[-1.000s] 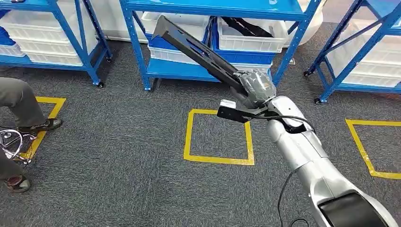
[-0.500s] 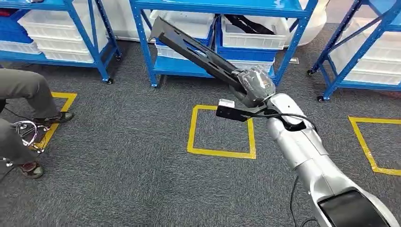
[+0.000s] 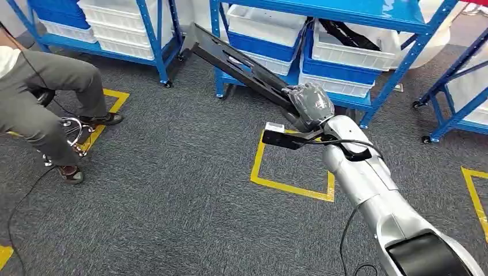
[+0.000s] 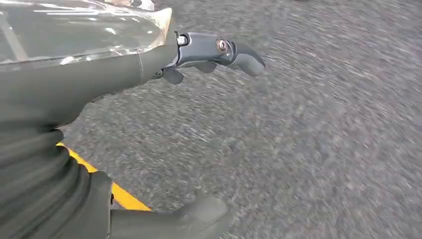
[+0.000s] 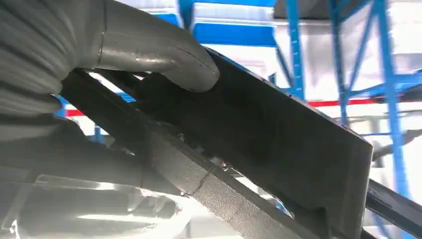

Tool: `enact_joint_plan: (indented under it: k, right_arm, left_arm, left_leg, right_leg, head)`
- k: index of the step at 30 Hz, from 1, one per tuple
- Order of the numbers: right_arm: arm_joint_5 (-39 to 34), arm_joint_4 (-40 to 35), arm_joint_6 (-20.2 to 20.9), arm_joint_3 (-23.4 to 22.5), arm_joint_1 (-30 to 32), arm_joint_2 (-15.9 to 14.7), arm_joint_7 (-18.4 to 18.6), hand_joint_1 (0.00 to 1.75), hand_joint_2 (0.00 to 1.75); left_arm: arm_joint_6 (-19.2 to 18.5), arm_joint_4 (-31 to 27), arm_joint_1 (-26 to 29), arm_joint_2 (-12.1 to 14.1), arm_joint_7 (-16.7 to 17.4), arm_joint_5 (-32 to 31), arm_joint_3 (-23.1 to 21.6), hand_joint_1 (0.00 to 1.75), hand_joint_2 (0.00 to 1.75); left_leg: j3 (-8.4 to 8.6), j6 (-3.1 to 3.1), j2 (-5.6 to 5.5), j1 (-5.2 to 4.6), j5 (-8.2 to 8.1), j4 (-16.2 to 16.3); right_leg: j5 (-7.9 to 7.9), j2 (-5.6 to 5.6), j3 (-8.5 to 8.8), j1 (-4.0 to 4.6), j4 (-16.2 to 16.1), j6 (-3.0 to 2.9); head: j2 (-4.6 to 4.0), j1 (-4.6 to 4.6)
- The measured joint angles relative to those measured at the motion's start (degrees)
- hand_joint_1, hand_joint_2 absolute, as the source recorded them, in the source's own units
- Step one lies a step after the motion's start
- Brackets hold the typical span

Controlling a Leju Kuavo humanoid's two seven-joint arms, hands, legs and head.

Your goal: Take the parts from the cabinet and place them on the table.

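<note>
The right hand [image 3: 311, 103] grips one end of the long black part [image 3: 241, 60], which juts out above the grey carpet [image 3: 172, 195] toward the blue shelving [image 3: 357, 11]; rigid and probably end-heavy, it seems better gripped nearer mid-length.

I see the long part [image 3: 241, 66] in my right hand [image 3: 311, 103] as matt black, faintly textured plastic or coated metal. The hand wears a clear, glossy film over grey. My arm [image 3: 368, 184] is satin silver metal. The floor [image 3: 172, 195] is rough grey carpet with smooth yellow tape [image 3: 290, 188]. At twelve o'clock, glossy blue-painted metal racks [image 3: 397, 11] hold white plastic bins [image 3: 351, 54].
</note>
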Motion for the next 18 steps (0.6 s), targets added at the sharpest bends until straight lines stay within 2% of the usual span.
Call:
enact_joint_plan:
  k: [1,2,3,4,6,7,8,9,10,11,12,13,14,15,16,17,18]
  right_arm:
    - [0.0,0.0,0.0,-0.02,-0.1,0.0,0.0,1.75,1.75]
    - [0.02,0.0,0.0,-0.04,-0.21,-0.04,0.0,1.75,1.75]
    - [0.02,0.0,0.0,-0.07,-0.3,-0.09,0.0,1.75,1.75]
    - [0.07,0.0,0.0,-0.07,-0.52,-0.02,0.0,1.75,1.75]
    - [0.17,-0.02,0.07,0.0,-0.6,0.18,-0.13,1.75,1.75]
    - [0.26,-0.02,0.09,0.0,-0.67,0.37,-0.13,1.75,1.75]
    - [0.35,0.0,0.11,0.0,-0.87,0.55,-0.07,1.75,1.75]
    - [0.48,-0.02,0.13,0.02,-0.98,0.81,-0.07,1.75,1.75]
    - [0.59,0.0,0.13,0.02,-1.03,0.81,-0.09,1.75,1.75]
    - [0.79,0.02,0.15,0.07,-1.01,0.81,-0.09,1.75,1.75]
    - [0.94,0.11,0.15,0.11,-0.97,0.76,-0.05,1.75,1.75]
    - [1.09,0.22,0.11,0.2,-0.76,0.66,0.02,1.75,1.75]
    - [1.09,0.22,0.07,0.17,-0.55,0.4,0.02,1.75,1.75]
    - [1.07,0.22,0.04,0.04,-0.27,-0.22,0.04,1.75,1.75]
    - [0.92,0.13,0.04,-0.15,-0.06,-1.05,0.0,1.75,1.75]
    - [0.7,0.02,0.04,-0.42,0.01,-1.71,-0.02,1.75,1.75]
    - [0.41,-0.13,0.04,-0.81,0.06,-2.61,-0.05,1.75,1.75]
  left_arm:
    - [0.0,0.0,-0.01,0.0,0.0,0.0,0.0,0.0,1.75]
    - [0.0,0.0,-0.01,0.0,0.0,0.0,0.0,0.0,1.75]
    - [0.0,0.0,-0.04,-0.09,0.04,0.0,0.0,0.0,1.75]
    - [0.0,0.0,-0.06,-0.09,0.04,0.0,0.0,0.0,1.75]
    - [-0.02,0.0,0.11,-0.11,0.15,0.0,0.02,0.0,1.75]
    - [-0.02,0.0,0.27,-0.07,0.22,0.0,0.04,0.0,1.75]
    - [-0.02,0.0,0.42,-0.04,0.28,0.0,0.07,0.0,1.75]
    - [-0.02,0.0,0.47,-0.07,0.37,-0.02,0.07,0.0,1.75]
    - [-0.02,0.0,0.34,-0.07,0.52,-0.02,0.07,0.0,1.75]
    - [-0.02,0.0,0.2,-0.09,0.72,-0.17,0.07,0.0,1.75]
    - [-0.11,0.0,0.21,-0.13,0.94,-0.42,0.04,0.0,1.75]
    - [-0.35,0.0,0.24,-0.2,1.12,-1.25,0.02,0.0,1.75]
    - [-0.37,0.0,0.23,-0.22,1.24,-1.7,-0.02,0.0,1.75]
    - [-0.46,0.0,0.2,-0.24,1.42,-2.3,-0.09,0.0,1.75]
    - [-0.46,0.0,0.16,-0.24,1.62,-2.9,-0.2,0.0,1.75]
    - [-0.46,0.0,0.03,-0.24,1.79,-3.48,-0.42,0.0,1.75]
    - [-0.48,0.0,-0.35,-0.31,2.21,-4.32,-0.85,0.0,1.75]
  left_leg:
    - [-0.1,-0.2,-0.73,0.0,0.23,0.0]
    - [-0.21,-0.43,-1.28,0.08,0.47,0.0]
    - [-0.5,-0.8,-1.76,-0.29,0.7,0.15]
    - [-0.72,-1.14,-2.12,-0.14,1.02,0.06]
    - [-0.86,-1.97,-3.16,0.0,1.78,-0.66]
    - [-1.06,-2.39,-3.82,-0.21,2.13,-0.73]
    - [-1.41,-2.35,-2.11,-0.07,1.41,0.0]
    - [-2.37,-2.56,0.6,-0.33,-0.67,2.22]
    - [-4.04,-2.86,2.17,-0.22,-3.32,6.36]
    - [-6.11,-3.1,2.82,-0.13,-5.73,11.29]
    - [-7.59,-3.32,3.04,-0.07,-7.2,14.97]
    - [-8.37,-3.53,3.21,0.05,-7.74,17.29]
    - [-7.63,-3.62,3.45,0.14,-7.07,16.43]
    - [-5.53,-3.67,3.79,0.31,-5.42,13.27]
    - [-2.71,-3.61,4.48,0.4,-3.52,8.68]
    - [0.26,-3.35,6.12,0.38,-1.9,3.83]
    - [2.15,-3.31,8.79,-0.05,-2.06,0.65]
  right_leg:
    - [1.99,0.64,3.04,-0.04,-5.62,0.22]
    - [3.45,2.74,5.68,-0.05,-10.47,0.17]
    - [3.25,3.81,5.91,0.02,-11.91,-0.02]
    - [3.7,3.02,5.97,0.23,-12.02,-0.08]
    - [4.03,2.03,6.0,0.7,-11.93,-0.61]
    - [4.62,1.35,6.07,0.07,-12.5,-1.03]
    - [5.0,0.52,6.18,-0.86,-12.63,-1.28]
    - [5.23,0.21,6.01,-0.73,-12.68,-1.78]
    - [5.27,-0.35,5.87,-0.58,-12.68,-2.07]
    - [5.27,-1.12,5.74,-0.41,-12.68,-2.09]
    - [5.3,-1.76,5.61,-0.35,-12.67,-2.13]
    - [5.38,-2.64,5.45,-0.33,-12.66,-2.24]
    - [5.39,-3.29,5.38,-0.33,-12.64,-2.22]
    - [5.39,-4.06,5.38,-0.34,-12.62,-2.21]
    - [5.37,-4.77,5.42,-0.34,-12.6,-2.19]
    - [5.34,-5.46,5.45,-0.3,-12.56,-2.15]
    - [5.1,-6.2,5.14,0.3,-12.49,-1.76]
  head:
    - [0.0,-0.05]
    - [0.0,0.04]
    - [0.0,-0.07]
    - [0.0,0.04]
    - [0.0,0.04]
    - [0.0,0.0]
    - [0.0,-0.06]
    - [0.0,-0.18]
    - [0.0,-0.18]
    - [0.0,-0.09]
    - [0.0,-0.18]
    - [0.0,-0.16]
    - [0.0,-0.16]
    - [0.0,-0.2]
    - [0.0,-0.13]
    - [0.0,-0.2]
    - [0.0,-0.24]
